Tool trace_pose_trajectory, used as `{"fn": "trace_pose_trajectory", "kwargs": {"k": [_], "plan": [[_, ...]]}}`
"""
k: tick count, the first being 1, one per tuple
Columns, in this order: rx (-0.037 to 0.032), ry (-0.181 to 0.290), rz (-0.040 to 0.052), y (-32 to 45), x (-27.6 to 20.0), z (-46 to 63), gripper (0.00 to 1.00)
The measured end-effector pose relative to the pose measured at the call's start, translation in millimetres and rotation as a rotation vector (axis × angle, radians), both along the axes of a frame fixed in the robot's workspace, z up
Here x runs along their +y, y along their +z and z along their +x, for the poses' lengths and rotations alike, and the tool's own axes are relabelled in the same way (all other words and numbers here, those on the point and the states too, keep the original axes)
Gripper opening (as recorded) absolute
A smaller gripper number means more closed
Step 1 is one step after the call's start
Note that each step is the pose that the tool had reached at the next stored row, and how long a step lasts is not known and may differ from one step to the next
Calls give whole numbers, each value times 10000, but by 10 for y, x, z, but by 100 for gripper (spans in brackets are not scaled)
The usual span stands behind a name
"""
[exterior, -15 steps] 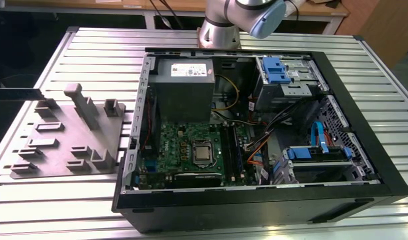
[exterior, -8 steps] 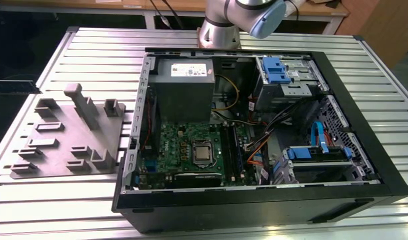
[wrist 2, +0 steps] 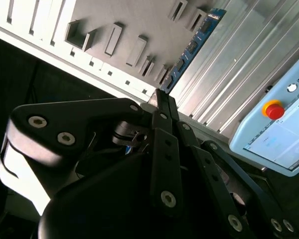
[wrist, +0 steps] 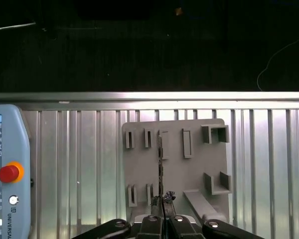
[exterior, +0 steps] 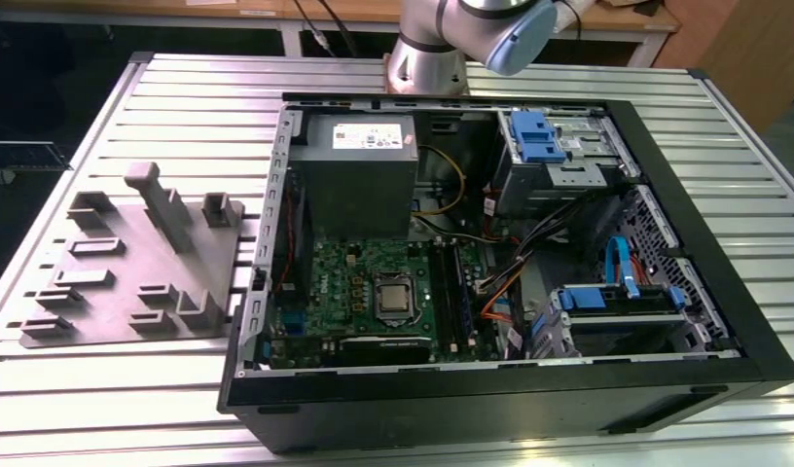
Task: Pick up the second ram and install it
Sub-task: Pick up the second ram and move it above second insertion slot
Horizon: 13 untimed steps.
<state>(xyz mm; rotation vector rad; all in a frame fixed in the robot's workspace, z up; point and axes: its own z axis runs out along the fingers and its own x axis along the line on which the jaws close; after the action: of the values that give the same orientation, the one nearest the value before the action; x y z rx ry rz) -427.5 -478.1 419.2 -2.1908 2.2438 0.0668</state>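
Black jointed links of the gripper (wrist 2: 162, 97) filled the foreground in the second wrist view, and its two slim fingers met at their tips, pinched onto one end of the second ram (wrist 2: 192, 47), a long, thin bluish circuit-board stick with a row of dark chips. The stick ran straight out from the fingertips, and its far end lay in front of the slatted aluminium table (wrist 2: 239, 59). In the first wrist view the gripper (wrist: 162, 203) had the same closed hold, and the second ram (wrist: 160, 164) showed edge-on as a thin dark line in front of the gray moulded fixture plate (wrist: 189, 174). Whether the stick touched that plate could not be told. The plate carried rows of narrow upright slots and a few open box-shaped pockets, and it lay flat on the table's ribbed surface. Beside the plate, well apart from it, rested a pale blue teach pendant (wrist: 5, 149) with a red emergency-stop button (wrist: 9, 173) on a yellow ring. In the exterior view the fixture plate (exterior: 125, 263) sat on the table towards the exterior view's left, just beside an open black computer case (exterior: 501, 389). Inside the case lay a large square green motherboard (exterior: 332, 282), with a gray power-supply box (exterior: 358, 165) behind it and blue drive brackets (exterior: 533, 136) towards the exterior view's right. The silver and pale blue robot arm (exterior: 436, 39) rose behind the case at the far edge of the table.
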Motion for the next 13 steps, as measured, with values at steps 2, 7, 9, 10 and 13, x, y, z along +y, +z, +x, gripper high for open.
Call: {"fn": "trace_pose_trajectory", "kwargs": {"k": [2,7,9,10,13], "plan": [[0,-5,0,49,0,0,11],[-2,-13,3,135,0,0,11],[-2,-14,4,139,0,0,11],[-3,-14,4,139,0,0,11],[-2,-14,3,142,0,0,11]]}}
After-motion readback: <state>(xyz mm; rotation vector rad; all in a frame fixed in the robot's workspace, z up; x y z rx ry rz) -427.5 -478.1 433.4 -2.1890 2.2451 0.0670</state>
